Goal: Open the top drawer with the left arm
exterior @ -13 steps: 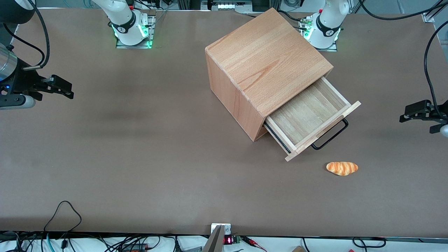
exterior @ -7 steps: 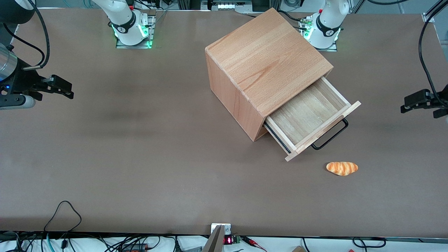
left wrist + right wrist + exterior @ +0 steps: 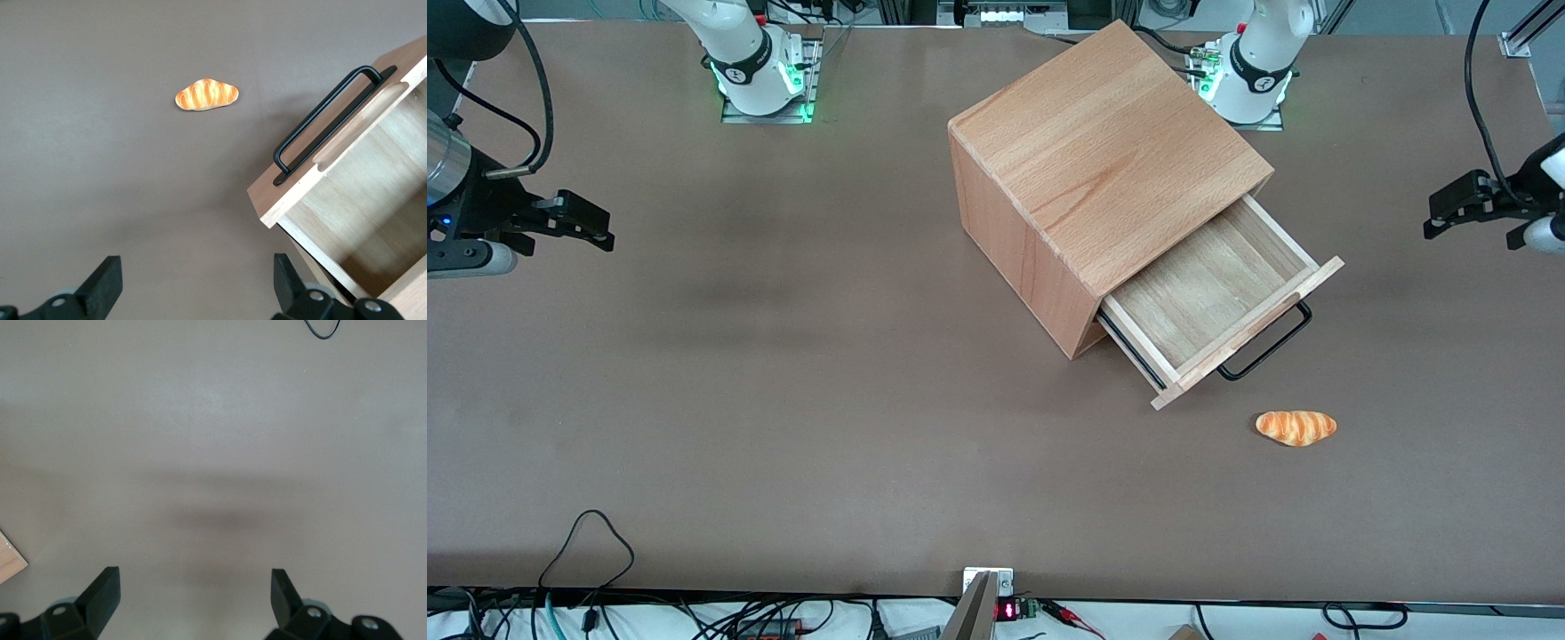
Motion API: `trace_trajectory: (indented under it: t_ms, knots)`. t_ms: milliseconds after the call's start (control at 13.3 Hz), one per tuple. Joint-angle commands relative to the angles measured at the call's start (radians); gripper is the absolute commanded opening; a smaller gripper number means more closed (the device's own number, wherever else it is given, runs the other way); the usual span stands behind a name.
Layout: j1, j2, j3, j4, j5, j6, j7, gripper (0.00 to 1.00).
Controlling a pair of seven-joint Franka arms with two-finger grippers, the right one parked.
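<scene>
The top drawer (image 3: pixel 1205 289) (image 3: pixel 363 200) of the beech box (image 3: pixel 1103 151) stands pulled out, its light-wood inside bare. A thin black wire handle (image 3: pixel 1267 342) (image 3: pixel 327 113) runs along its front panel. My left gripper (image 3: pixel 1440 213) (image 3: pixel 197 283) hangs high over the table at the working arm's end, well apart from the drawer and touching nothing. Its fingers (image 3: pixel 107 283) are spread wide, with only brown tabletop between them. The left arm's white shell (image 3: pixel 1552 164) shows at the frame edge.
A small orange bread roll (image 3: pixel 1296 427) (image 3: pixel 207 95) lies on the table (image 3: pixel 783 356), nearer the front camera than the drawer's handle. Arm bases (image 3: pixel 1249 76) stand at the table's back edge, one close to the box. Cables (image 3: pixel 587 542) lie at the front edge.
My left gripper has risen and drawn away from the front camera, shifting slightly toward the box. The drawer, box and roll have not moved.
</scene>
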Motion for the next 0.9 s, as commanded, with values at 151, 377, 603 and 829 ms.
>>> trace_trajectory:
  t_ms: [151,377,603,829]
  knots:
    - [-0.060,-0.023,0.048,-0.028,0.018,0.002,-0.002,1.00]
    - [-0.160,-0.024,0.154,-0.028,0.015,0.003,-0.002,1.00]
    - [-0.154,-0.024,0.154,-0.028,0.012,0.002,-0.002,1.00]
    - [-0.151,-0.024,0.154,-0.025,0.012,0.000,0.000,1.00]
